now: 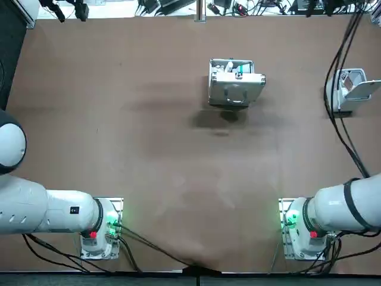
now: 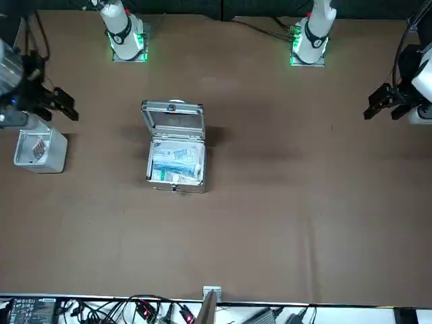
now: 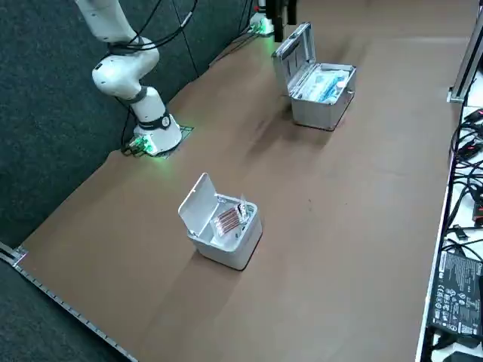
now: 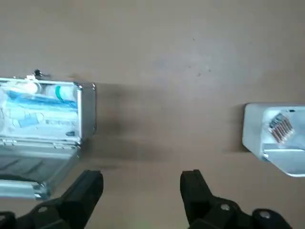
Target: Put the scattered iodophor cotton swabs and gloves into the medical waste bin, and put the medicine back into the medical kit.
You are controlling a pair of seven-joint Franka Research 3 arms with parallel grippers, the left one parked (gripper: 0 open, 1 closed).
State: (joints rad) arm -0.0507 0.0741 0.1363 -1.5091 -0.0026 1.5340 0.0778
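The silver medical kit stands open in the middle of the table, with blue-and-white medicine packs inside; it also shows as the kit, kit and kit. The white waste bin stands with its lid up at my right side and holds brown cotton swabs. My right gripper hangs high over the bare table between kit and bin, open with nothing between its fingers. In the front view the right gripper is just above the bin. No loose swabs or gloves show on the table.
Black cables hang above the table near the bin. The brown tabletop is bare around the kit. A metal rail and electronics line the far table edge.
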